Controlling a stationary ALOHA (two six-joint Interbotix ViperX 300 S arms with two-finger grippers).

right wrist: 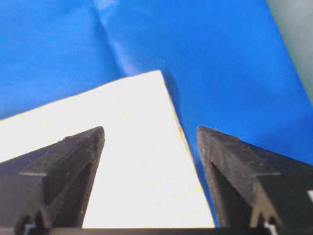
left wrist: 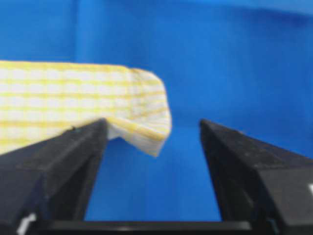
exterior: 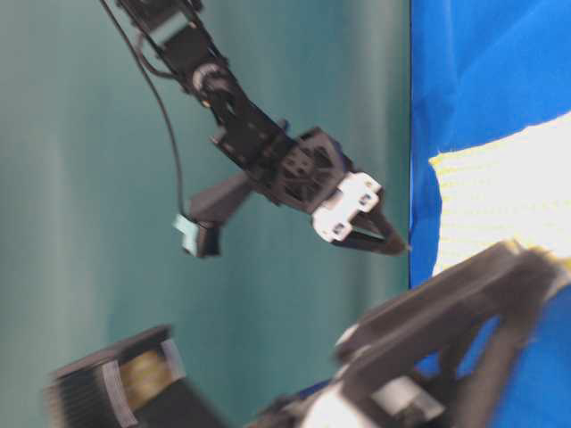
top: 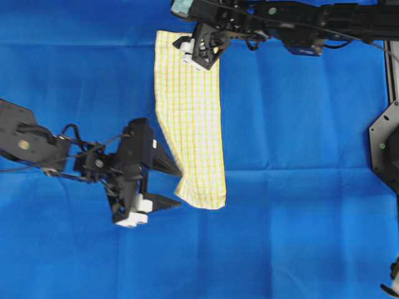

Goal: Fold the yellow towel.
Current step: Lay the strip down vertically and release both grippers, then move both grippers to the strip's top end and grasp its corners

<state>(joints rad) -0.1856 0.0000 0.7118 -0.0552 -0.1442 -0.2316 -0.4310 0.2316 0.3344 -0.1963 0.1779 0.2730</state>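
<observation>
My left claw [top: 169, 184] stands apart, holding nothing. Through its wrist camera I see both fingers [left wrist: 58, 161] spread wide with blue cloth [left wrist: 234, 58] showing between them. The yellow towel [top: 190, 118] lies just ahead of this claw, its nearest corner [left wrist: 154, 142] curled and lifted a little off the cloth, right at the tip of the left-hand finger in that view. I cannot tell whether that finger touches the corner.

From overhead the towel is a long narrow strip lying flat on the blue cloth over the counter [top: 299, 218], running from my left claw away to my right claw [top: 212, 55]. Its edge toward the left arm bends inward partway along, so the strip looks doubled over lengthwise.

My right claw is also apart and empty. Its wrist camera shows the towel's far corner [right wrist: 156, 78] lying flat between and below the two fingers [right wrist: 68, 161], with the bright cloth washed out to near white. In the low side view this claw [exterior: 393, 241] hangs beside the edge of the blue cloth, near the towel's end [exterior: 500, 187].
</observation>
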